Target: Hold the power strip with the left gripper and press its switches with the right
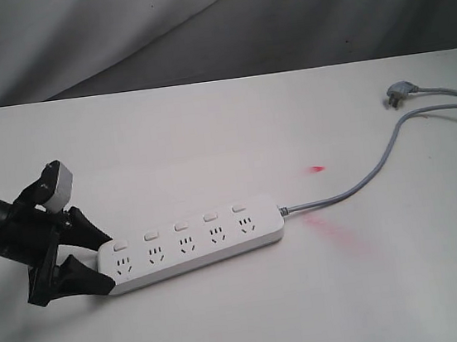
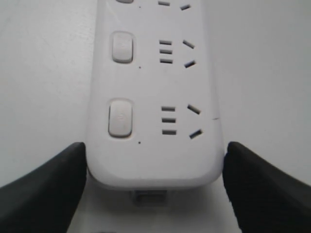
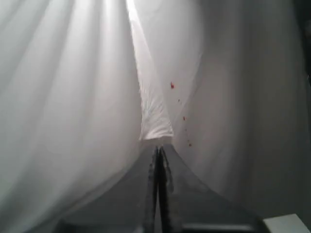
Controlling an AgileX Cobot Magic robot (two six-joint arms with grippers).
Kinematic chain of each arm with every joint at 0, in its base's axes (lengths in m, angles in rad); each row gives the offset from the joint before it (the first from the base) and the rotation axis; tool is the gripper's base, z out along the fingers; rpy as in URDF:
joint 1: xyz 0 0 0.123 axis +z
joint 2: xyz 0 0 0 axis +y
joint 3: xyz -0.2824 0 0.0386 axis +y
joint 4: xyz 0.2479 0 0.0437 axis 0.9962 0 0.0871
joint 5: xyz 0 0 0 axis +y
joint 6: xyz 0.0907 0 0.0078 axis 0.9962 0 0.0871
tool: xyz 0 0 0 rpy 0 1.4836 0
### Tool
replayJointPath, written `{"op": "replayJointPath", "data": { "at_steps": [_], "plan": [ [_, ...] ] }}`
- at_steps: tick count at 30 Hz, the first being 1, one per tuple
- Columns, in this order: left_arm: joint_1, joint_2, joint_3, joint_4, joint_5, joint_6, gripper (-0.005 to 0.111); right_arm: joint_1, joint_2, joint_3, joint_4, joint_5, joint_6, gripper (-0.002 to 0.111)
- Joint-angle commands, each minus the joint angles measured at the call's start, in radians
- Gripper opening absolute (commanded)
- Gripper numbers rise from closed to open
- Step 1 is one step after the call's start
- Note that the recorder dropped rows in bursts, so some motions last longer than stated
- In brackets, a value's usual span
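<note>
The white power strip (image 1: 191, 242) lies flat on the white table (image 1: 208, 140), slanting up to the right, with its row of white switches (image 1: 180, 225) above the sockets. My left gripper (image 1: 108, 259) straddles the strip's left end, one black finger pressed against each long side. In the left wrist view the power strip (image 2: 150, 97) fills the middle, two switches (image 2: 120, 118) show fully, and the left gripper (image 2: 155, 160) has both fingers against its rounded corners. My right gripper (image 3: 158, 150) is shut, empty, facing white drapery, and is outside the exterior view.
The strip's grey cord (image 1: 363, 179) curves off to the right edge. Its grey plug (image 1: 394, 96) lies at the far right. Red light patches (image 1: 318, 167) fall on the table right of the strip. A grey cloth backdrop (image 1: 194, 25) hangs behind the table.
</note>
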Motion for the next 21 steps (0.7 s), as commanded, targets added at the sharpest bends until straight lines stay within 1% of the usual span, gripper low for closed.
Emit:
{"op": "replayJointPath", "data": {
  "at_steps": [1, 3, 6, 9, 11, 13, 16, 18, 21],
  "plan": [
    [-0.007, 0.005, 0.001, 0.022, 0.005, 0.006, 0.056, -0.001, 0.235, -0.304, -0.127, 0.247, -0.052, 0.000],
    [-0.007, 0.005, 0.001, 0.022, 0.005, 0.006, 0.056, -0.001, 0.327, -0.427, -0.151, 0.332, -0.108, 0.000],
    [-0.007, 0.005, 0.001, 0.022, 0.005, 0.006, 0.056, -0.001, 0.447, -0.579, -0.150, 0.487, -0.251, 0.000],
    [-0.007, 0.005, 0.001, 0.022, 0.005, 0.006, 0.056, -0.001, 0.539, -0.681, -0.119, 0.626, -0.392, 0.000],
    [-0.007, 0.005, 0.001, 0.022, 0.005, 0.006, 0.056, -0.001, 0.596, -0.712, -0.045, 0.676, -0.532, 0.000],
    [-0.007, 0.005, 0.001, 0.022, 0.005, 0.006, 0.056, -0.001, 0.656, -0.717, 0.087, 0.720, -0.692, 0.000],
    [-0.007, 0.005, 0.001, 0.022, 0.005, 0.006, 0.056, -0.001, 0.762, -0.717, 0.302, 0.836, -0.947, 0.000],
    [-0.007, 0.005, 0.001, 0.022, 0.005, 0.006, 0.056, -0.001, 0.841, -0.717, 0.418, 0.919, -1.049, 0.000],
    [-0.007, 0.005, 0.001, 0.022, 0.005, 0.006, 0.056, 0.010, 0.937, -0.717, 0.482, 1.004, -1.114, 0.000]
  ]
}}
